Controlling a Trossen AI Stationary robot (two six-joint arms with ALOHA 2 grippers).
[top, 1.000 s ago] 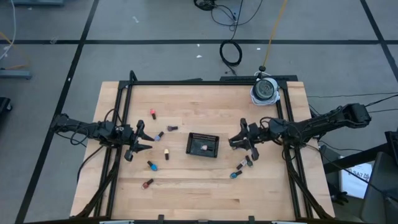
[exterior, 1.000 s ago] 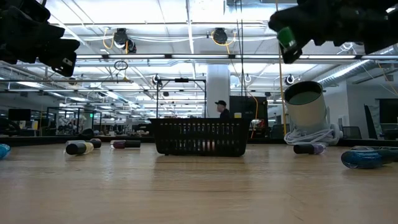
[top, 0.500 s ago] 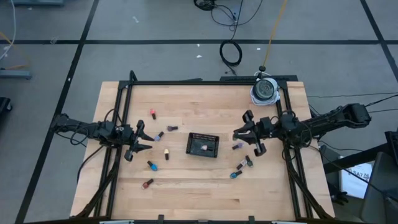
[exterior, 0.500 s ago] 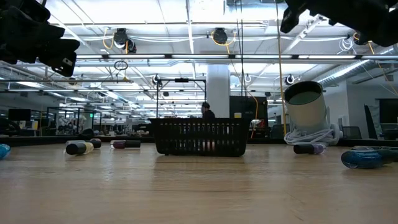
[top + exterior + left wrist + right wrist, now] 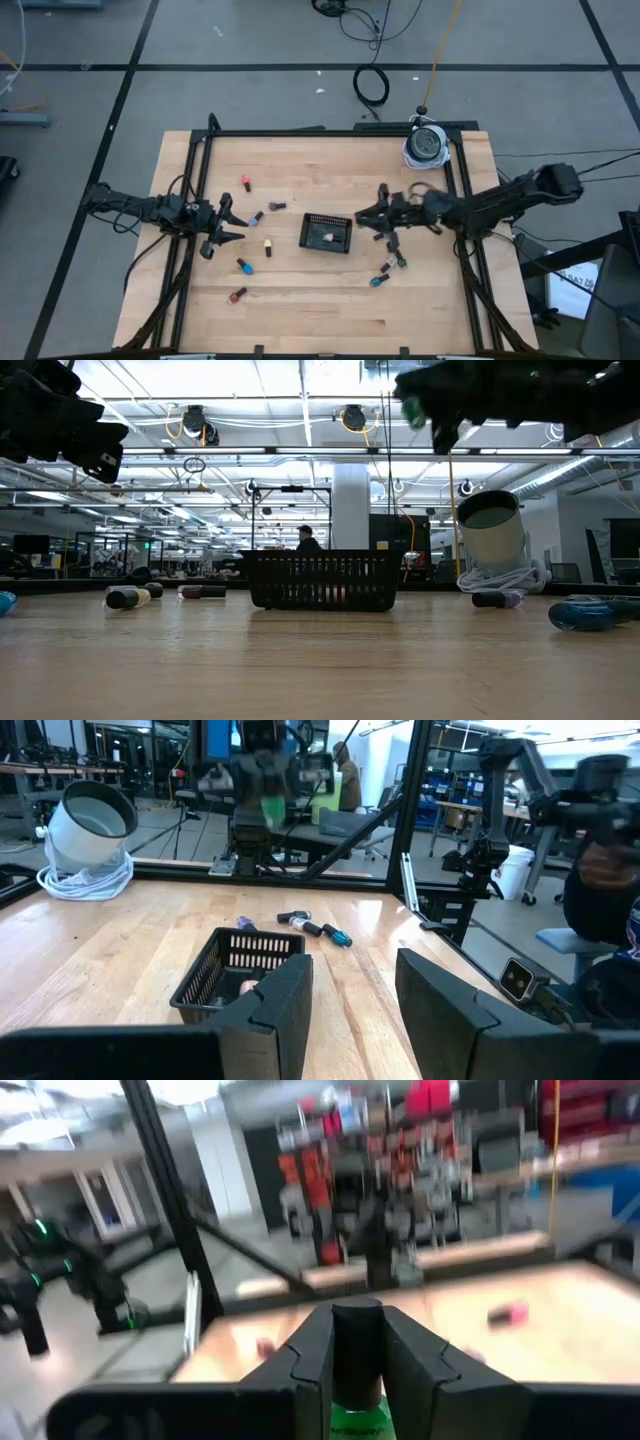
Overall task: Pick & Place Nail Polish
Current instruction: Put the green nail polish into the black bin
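Note:
Several tiny nail polish bottles lie on their sides on the wooden table: red (image 5: 246, 183), purple (image 5: 256, 217), yellow (image 5: 268, 246), blue (image 5: 243, 266) and teal (image 5: 378, 281). A pink bottle (image 5: 327, 238) lies in the black mesh tray (image 5: 340, 222) at the table's middle. My right gripper (image 5: 367, 217) hovers just right of the tray, above the table, shut on a green bottle (image 5: 357, 1420). My left gripper (image 5: 232, 226) is open and empty, raised over the table's left part; the left wrist view (image 5: 350, 1010) shows the gap between its fingers. My right gripper pinches the green bottle between its two fingers; its dark cap (image 5: 357, 1342) shows in the gap and the green body hangs below the fingers. The fingers point about level toward the table's left, and the bottle hangs down across them. The bottle is lifted clear of the table.
A white cylinder on a coil of white cable (image 5: 425, 146) stands at the far right corner. Two more bottles (image 5: 398, 260) lie near the teal one, below my right gripper. A black frame (image 5: 300, 133) runs along the table's far edge and sides.
My right gripper has risen a little and moved toward the table's left, to the tray's right side, turning as it went. It has carried the green bottle with it.

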